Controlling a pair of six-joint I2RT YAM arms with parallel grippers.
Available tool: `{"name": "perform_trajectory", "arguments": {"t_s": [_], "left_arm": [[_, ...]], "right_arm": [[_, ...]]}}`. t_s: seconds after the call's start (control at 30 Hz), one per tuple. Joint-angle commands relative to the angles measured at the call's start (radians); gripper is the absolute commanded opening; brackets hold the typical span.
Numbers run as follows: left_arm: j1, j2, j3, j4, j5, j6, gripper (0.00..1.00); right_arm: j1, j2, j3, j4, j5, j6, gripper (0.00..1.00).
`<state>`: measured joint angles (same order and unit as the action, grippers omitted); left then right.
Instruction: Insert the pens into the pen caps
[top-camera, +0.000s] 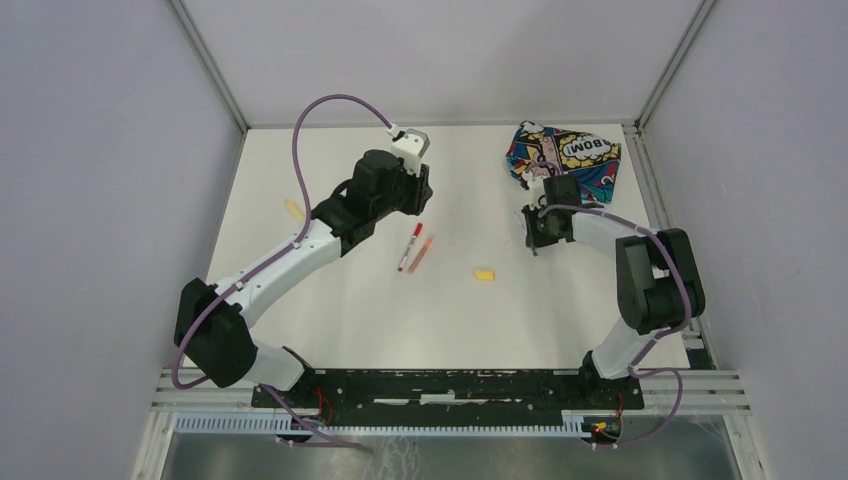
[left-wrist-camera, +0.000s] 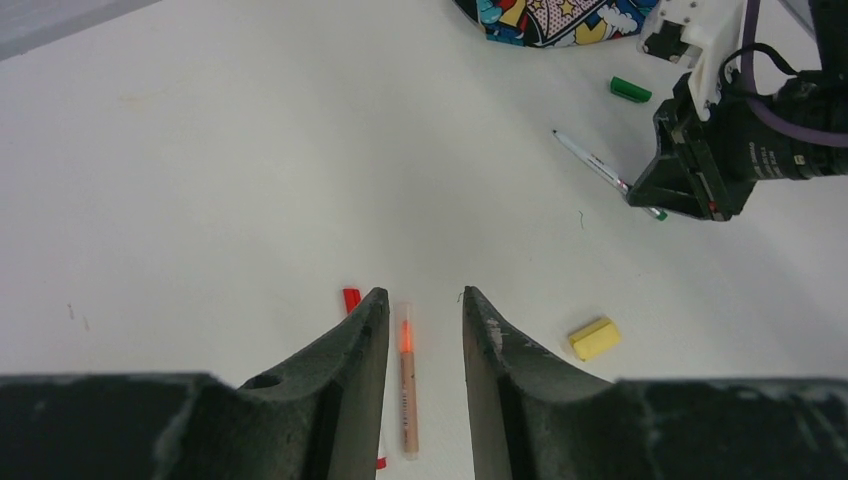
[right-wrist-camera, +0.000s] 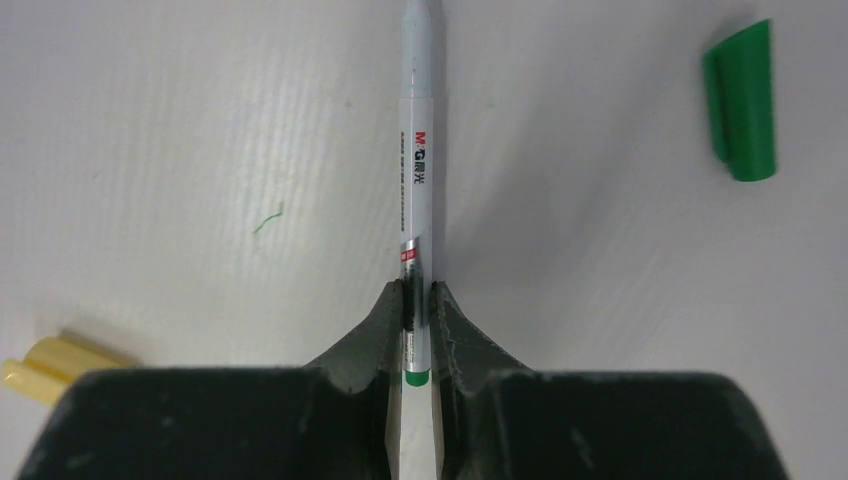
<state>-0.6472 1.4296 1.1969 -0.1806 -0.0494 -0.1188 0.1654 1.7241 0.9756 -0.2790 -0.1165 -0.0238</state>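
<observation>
Green-ended pen (right-wrist-camera: 417, 170) pinched by right hand (right-wrist-camera: 417, 296) on tabletop (right-wrist-camera: 150, 150), green cap (right-wrist-camera: 742, 100) near, left hand (left-wrist-camera: 424, 296) parted above orange pen (left-wrist-camera: 408, 390).

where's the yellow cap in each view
top external: yellow cap near the middle, slightly right.
left wrist: lower right.
right wrist: bottom left corner.
shared landmark: right gripper, shut on the green-ended pen.
</observation>
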Motion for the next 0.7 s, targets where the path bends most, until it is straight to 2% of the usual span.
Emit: {"name": "perform_trajectory", "arguments": {"t_s": [0.0, 0.17, 0.3, 0.47, 0.67], "left_arm": [[0.019, -0.04, -0.02, 0.082, 0.037, -0.028, 0.41], [0.033, -0.053, -0.039, 0.119, 0.108, -0.057, 0.43], [0.036, -0.088, -0.081, 0.194, 0.219, -0.065, 0.43], [0.036, -0.146, -0.135, 0.317, 0.32, -0.115, 0.44], [0.035, -0.187, -0.171, 0.461, 0.383, -0.236, 0.47]], "right_arm": [[0.014, -0.116, -0.063, 0.097, -0.119, 0.039, 0.1], [0.017, -0.259, -0.175, 0.269, -0.243, 0.175, 0.07], [0.033, -0.376, -0.292, 0.49, -0.303, 0.332, 0.07], [0.09, -0.51, -0.434, 0.768, -0.303, 0.542, 0.07], [0.191, -0.625, -0.508, 0.95, -0.248, 0.672, 0.07]]}}
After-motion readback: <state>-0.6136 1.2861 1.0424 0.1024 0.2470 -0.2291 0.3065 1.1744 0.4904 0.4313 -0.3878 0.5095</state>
